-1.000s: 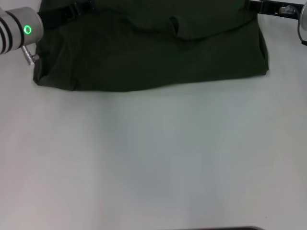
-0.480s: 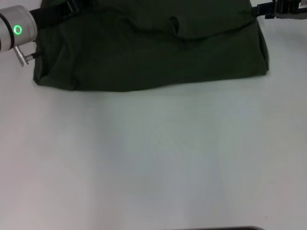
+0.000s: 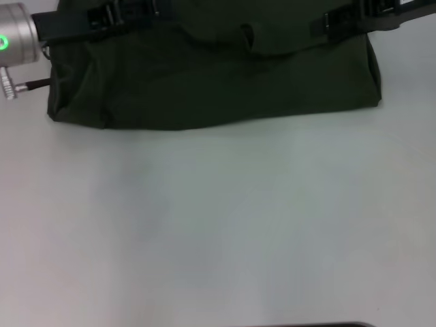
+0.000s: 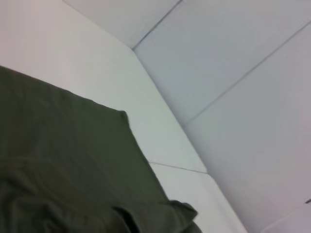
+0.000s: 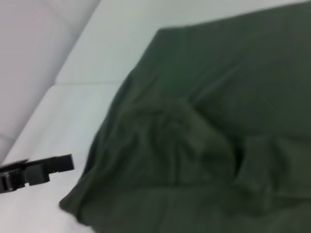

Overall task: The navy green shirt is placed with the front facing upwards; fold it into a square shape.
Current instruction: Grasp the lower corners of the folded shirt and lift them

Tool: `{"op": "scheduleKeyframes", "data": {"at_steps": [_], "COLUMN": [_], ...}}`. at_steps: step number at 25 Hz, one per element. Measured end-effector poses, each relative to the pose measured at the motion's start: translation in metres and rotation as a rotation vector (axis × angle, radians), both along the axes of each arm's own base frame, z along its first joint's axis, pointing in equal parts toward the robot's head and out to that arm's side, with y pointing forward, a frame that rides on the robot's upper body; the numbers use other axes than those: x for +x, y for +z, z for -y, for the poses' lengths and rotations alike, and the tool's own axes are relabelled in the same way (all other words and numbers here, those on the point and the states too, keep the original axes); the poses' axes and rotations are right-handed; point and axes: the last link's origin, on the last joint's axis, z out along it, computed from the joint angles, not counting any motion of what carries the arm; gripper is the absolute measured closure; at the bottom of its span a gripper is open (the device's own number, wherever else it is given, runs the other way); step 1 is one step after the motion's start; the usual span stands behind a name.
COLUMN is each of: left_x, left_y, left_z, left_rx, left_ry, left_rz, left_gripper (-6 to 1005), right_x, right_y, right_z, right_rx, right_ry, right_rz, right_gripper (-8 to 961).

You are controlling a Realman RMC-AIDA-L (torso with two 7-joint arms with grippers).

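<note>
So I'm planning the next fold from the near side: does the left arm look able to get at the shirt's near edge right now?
Probably yes. The left gripper is over the navy green shirt at its far left, and the near edge lies flat on the table with nothing beside or on it.

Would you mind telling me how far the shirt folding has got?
The dark olive-green cotton shirt already lies folded into a wide band at the far side of the white table, lettering hidden. Both arms reach over its left and right ends, left pincer and right pincer. Folding the band's ends inward into a square remains.
</note>
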Motion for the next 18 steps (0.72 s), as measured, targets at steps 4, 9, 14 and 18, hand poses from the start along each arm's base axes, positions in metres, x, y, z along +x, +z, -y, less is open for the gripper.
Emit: {"op": "scheduleKeyframes", "data": {"at_steps": [4,9,14,18], "left_x": [-0.008,-0.02,-0.045,-0.06], "left_y": [0.013,0.027,0.041,0.042], "left_z": [0.006,0.015,0.026,0.032], "left_rx": [0.01,-0.034,-0.117,-0.133], "left_ry": [0.008,0.0,0.078,0.1], "left_rz": [0.014,-0.007,-0.08,-0.178], "left_gripper": [340,339,338,338], "right_x": [-0.005,0.007,0.023,0.037], "right_y": [-0.016,-0.021,-0.008,0.005], "right_z": [0.002,0.007,0.02,0.031], "right_rx": [-0.056,0.001,0.04,0.069], "right_ry": [-0.009,-0.001,0.005,-0.018], "right_rz": [-0.007,-0.049,-0.14,-0.202], "right_gripper": [443,445,446,447]}}
